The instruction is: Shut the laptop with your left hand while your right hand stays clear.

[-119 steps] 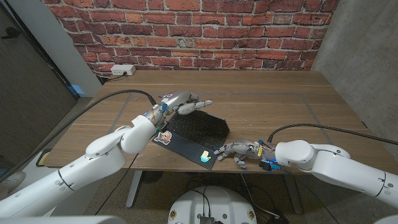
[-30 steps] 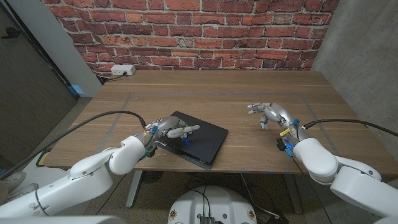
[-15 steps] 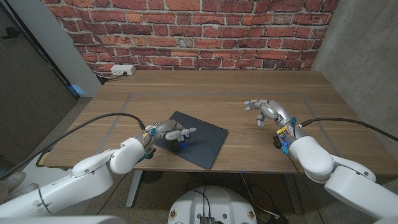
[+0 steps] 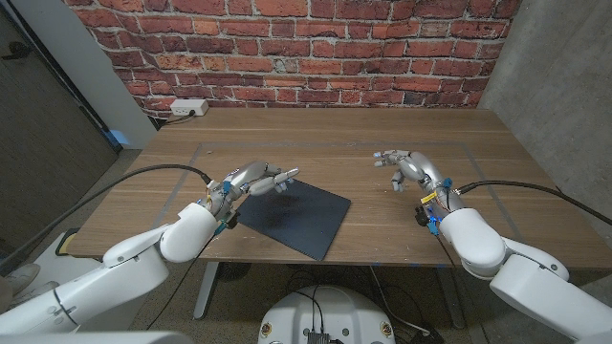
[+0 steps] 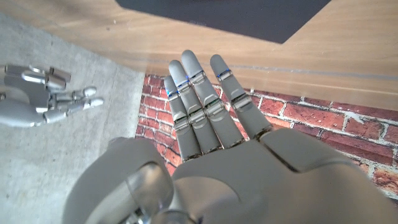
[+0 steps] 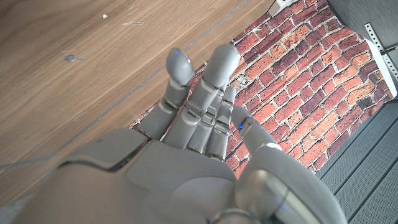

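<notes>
The laptop (image 4: 291, 213) now lies fully closed and flat on the counter (image 4: 382, 143) near its front edge, so the task looks done. The left hand (image 4: 256, 179), pressing on the lid half a second ago, has lifted off and hovers over its far left corner, fingers apart and empty. The right hand (image 4: 411, 171) stays well apart, fingers loosely spread, holding nothing. A white power strip (image 4: 188, 108) sits at the far left corner, obstructing nothing

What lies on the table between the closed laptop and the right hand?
Nothing: in the head view only bare wooden table separates the laptop from the right hand, which is raised well off to the side.
</notes>
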`<state>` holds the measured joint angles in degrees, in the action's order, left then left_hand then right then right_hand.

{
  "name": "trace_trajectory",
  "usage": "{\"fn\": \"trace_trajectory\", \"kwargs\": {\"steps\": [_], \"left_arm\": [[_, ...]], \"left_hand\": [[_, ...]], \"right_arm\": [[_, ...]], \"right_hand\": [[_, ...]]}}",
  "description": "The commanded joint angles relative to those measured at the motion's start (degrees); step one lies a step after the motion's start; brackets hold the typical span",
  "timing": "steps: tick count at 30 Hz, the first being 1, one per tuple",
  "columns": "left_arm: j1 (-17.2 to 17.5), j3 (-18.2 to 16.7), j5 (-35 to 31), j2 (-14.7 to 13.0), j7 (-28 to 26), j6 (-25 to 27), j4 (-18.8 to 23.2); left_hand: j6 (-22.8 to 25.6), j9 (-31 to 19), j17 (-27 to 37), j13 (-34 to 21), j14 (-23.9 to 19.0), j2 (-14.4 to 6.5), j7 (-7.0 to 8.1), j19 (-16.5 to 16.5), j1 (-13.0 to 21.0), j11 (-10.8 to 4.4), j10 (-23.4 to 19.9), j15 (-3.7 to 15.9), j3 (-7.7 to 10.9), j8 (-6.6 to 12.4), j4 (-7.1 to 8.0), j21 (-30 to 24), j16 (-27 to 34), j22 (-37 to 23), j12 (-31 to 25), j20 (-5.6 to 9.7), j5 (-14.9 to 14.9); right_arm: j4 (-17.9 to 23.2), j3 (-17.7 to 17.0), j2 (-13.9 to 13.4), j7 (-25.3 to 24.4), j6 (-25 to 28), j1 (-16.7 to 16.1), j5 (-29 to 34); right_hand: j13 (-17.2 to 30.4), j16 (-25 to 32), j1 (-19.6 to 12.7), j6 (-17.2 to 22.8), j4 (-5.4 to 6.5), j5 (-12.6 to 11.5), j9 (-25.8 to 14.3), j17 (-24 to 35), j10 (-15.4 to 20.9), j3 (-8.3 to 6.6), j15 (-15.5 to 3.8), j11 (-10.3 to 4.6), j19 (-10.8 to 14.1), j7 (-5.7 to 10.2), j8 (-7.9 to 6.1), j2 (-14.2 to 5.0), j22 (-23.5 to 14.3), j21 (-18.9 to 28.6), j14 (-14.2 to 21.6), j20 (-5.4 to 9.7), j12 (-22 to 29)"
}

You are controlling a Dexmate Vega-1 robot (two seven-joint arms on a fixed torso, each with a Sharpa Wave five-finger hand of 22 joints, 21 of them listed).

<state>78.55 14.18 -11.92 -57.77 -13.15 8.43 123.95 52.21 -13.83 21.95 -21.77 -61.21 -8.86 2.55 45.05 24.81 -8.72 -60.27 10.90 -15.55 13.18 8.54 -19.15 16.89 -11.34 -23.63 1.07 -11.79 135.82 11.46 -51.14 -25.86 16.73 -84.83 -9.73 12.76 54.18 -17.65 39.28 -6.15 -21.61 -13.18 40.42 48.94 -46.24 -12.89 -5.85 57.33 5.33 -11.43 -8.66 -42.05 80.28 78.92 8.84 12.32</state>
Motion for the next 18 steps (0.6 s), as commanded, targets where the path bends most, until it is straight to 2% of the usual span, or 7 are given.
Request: {"fn": "trace_trajectory", "kwargs": {"steps": [1,3,5,9,11,14,18], "left_arm": [[-0.3,-3.3,9.0,5.1,-4.5,-15.7,-5.4],[-1.1,-3.1,9.0,6.0,-4.6,-17.7,-6.8],[-1.9,-2.9,8.8,6.8,-4.8,-19.2,-7.7],[-3.8,-2.4,8.4,9.2,-5.5,-20.9,-8.8],[-5.4,-1.6,8.7,10.4,-5.2,-21.6,-9.8],[-7.6,-0.2,8.1,11.7,-4.7,-22.5,-11.0],[-8.7,1.1,8.4,13.7,-4.9,-22.8,-11.6]], "left_hand": [[-0.3,0.1,-0.6,1.0,3.6,-0.2,-0.66,-1.2,0.5,0.36,2.4,1.38,-0.09,0.02,-0.23,0.5,-1.9,-0.1,1.9,-0.49,-0.4],[-0.6,0.3,-1.9,1.9,7.2,-0.1,-0.49,-1.6,0.6,1.21,3.8,0.84,-0.1,0.09,-0.27,0.8,-3.9,-0.2,3.5,-0.85,-0.4],[-1.1,0.4,-2.5,2.3,8.1,0.0,-0.36,-2.0,0.6,1.36,4.7,0.73,-0.12,-0.05,-0.28,1.0,-4.5,-0.2,4.4,-0.88,-0.4],[-3.2,0.6,-3.9,3.3,10.9,-0.1,1.09,-3.2,0.8,1.5,7.8,0.2,-0.04,-0.67,-0.29,1.6,-5.6,-0.1,6.9,-1.28,-0.4],[-3.2,0.7,-4.1,3.4,11.2,-0.1,1.13,-3.7,0.8,1.56,7.9,0.26,-0.02,-0.62,-0.28,1.9,-5.7,-0.1,7.1,-1.41,-0.4],[-3.4,0.7,-4.4,3.6,12.0,-0.2,1.14,-4.1,0.8,1.79,8.8,0.01,0.01,-0.63,-0.27,2.0,-5.9,-0.2,7.8,-1.55,-0.4],[-3.6,0.8,-4.7,3.8,12.5,-0.2,1.24,-4.5,0.8,1.76,9.1,0.0,0.04,-0.67,-0.26,2.2,-6.0,-0.2,8.2,-1.73,-0.4]], "right_arm": [[-2.1,5.6,5.2,-1.1,1.1,5.5,2.5],[-2.6,6.3,5.8,-1.2,0.9,6.2,2.7],[-3.5,7.0,6.1,-0.9,0.4,6.7,2.8],[-4.9,7.5,6.9,-0.7,-0.5,7.4,2.3],[-5.6,7.6,7.4,-0.6,-1.1,7.7,1.9],[-6.7,7.5,7.2,0.2,-2.2,8.4,1.5],[-7.1,6.7,6.1,1.3,-2.4,9.1,1.1]], "right_hand": [[0.1,5.0,1.8,0.5,2.2,-0.6,-0.1,5.3,0.9,-2.29,0.03,-0.55,2.9,-0.36,-0.27,0.3,-7.5,4.3,1.6,3.64,0.6],[0.1,5.6,2.2,0.5,2.6,-0.6,-0.1,6.0,1.1,-2.69,0.05,-0.48,2.8,-0.39,-0.26,0.42,-8.4,4.4,1.5,3.67,0.6],[0.0,6.0,2.7,0.4,2.97,-0.6,0.0,6.7,1.1,-3.03,0.08,-0.43,2.5,-0.39,-0.22,0.68,-8.9,4.2,1.2,3.7,0.6],[-0.1,5.9,3.3,0.3,3.2,-0.3,0.0,6.7,0.7,-2.97,0.1,-0.48,1.3,-0.38,-0.16,1.23,-8.4,3.1,0.9,3.72,0.4],[-0.1,5.7,5.0,0.0,3.85,0.6,0.1,6.9,0.3,-1.83,0.23,-0.36,0.7,-0.26,-0.05,2.79,-7.7,2.2,0.4,3.76,0.2],[-0.2,3.3,8.4,-0.5,6.3,3.0,0.1,4.9,-0.1,-0.95,0.06,-0.25,1.0,-0.44,0.03,4.09,-9.7,2.3,-1.6,3.71,0.1],[-0.3,3.0,8.9,-0.6,6.15,4.3,0.2,3.5,0.1,-1.4,0.02,-0.11,1.3,-0.54,-0.05,4.17,-11.3,2.1,-0.9,3.76,0.2]]}}
